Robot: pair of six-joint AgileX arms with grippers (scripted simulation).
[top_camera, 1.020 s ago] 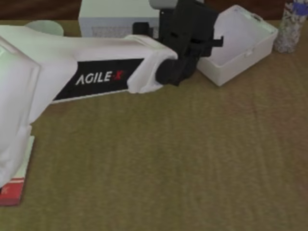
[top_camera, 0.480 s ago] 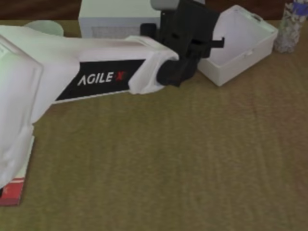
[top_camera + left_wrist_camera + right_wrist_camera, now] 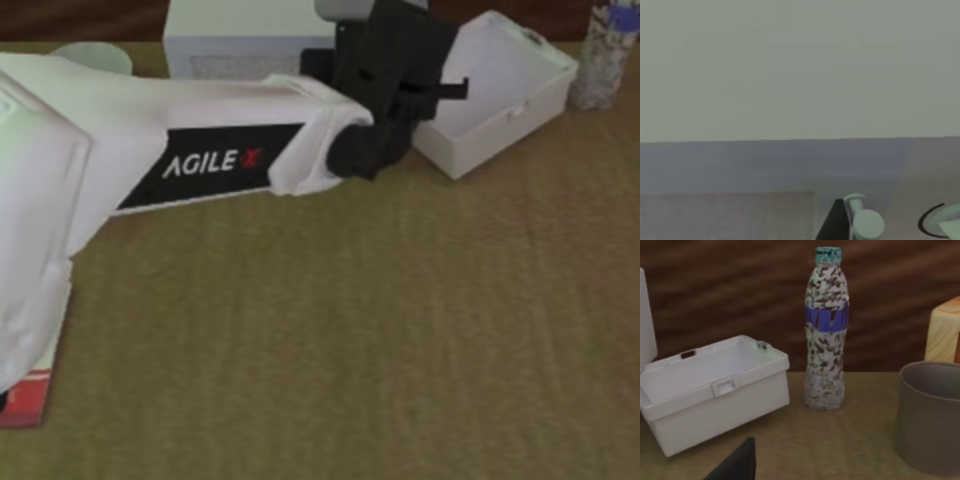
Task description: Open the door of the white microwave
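Left gripper (image 3: 322, 62) against the white microwave (image 3: 240, 30) door (image 3: 235, 66)

white microwave (image 3: 235, 35): cut off by top view's upper edge; right part hidden behind left arm's black wrist
door (image 3: 240, 66): only a strip of speckled mesh showing, rest covered by left arm
left gripper (image 3: 390, 60): fingers hidden, state unreadable
bottle (image 3: 606, 50): cap cropped in top view
grey cup (image 3: 930, 415): cut by right wrist view's edge
red-edged book (image 3: 25, 395): mostly under left arm
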